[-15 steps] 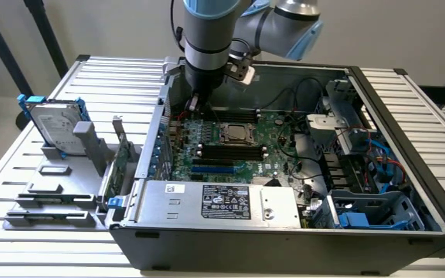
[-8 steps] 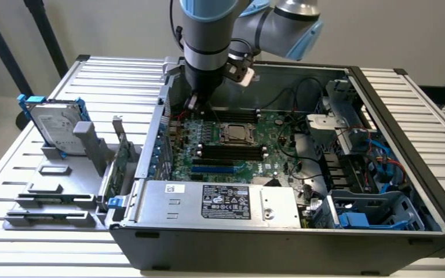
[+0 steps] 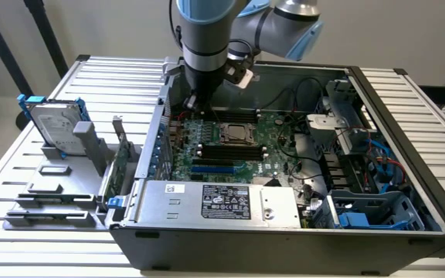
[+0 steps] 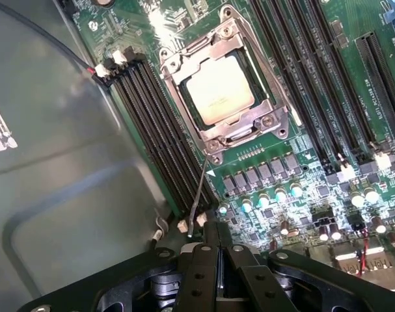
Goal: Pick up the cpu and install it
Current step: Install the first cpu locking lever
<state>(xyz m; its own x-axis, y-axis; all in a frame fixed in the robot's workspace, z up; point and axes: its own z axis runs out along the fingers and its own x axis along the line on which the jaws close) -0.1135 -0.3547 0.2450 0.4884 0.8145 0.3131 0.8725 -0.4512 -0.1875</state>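
Observation:
The cpu (image 4: 220,89), a square chip with a dull silver top, lies flat in its metal socket frame (image 4: 265,120) on the green motherboard (image 4: 314,175). In the exterior view the cpu (image 3: 234,132) sits mid-board inside the open computer case (image 3: 377,104). My gripper (image 4: 216,242) is shut, its black fingers pressed together with nothing visible between them. It hovers over the board a short way from the socket, beside the free end of a thin wire lever (image 4: 198,195) that runs out from the socket. The gripper (image 3: 194,105) hangs near the case's back wall.
Black memory slots (image 4: 151,123) flank the socket. A power supply (image 3: 215,202) fills the case's front, with cables and a blue drive cage (image 3: 369,217) on the exterior view's right. Outside on the left, a grey stand holds a hard drive (image 3: 53,124) and a green circuit card (image 3: 120,165).

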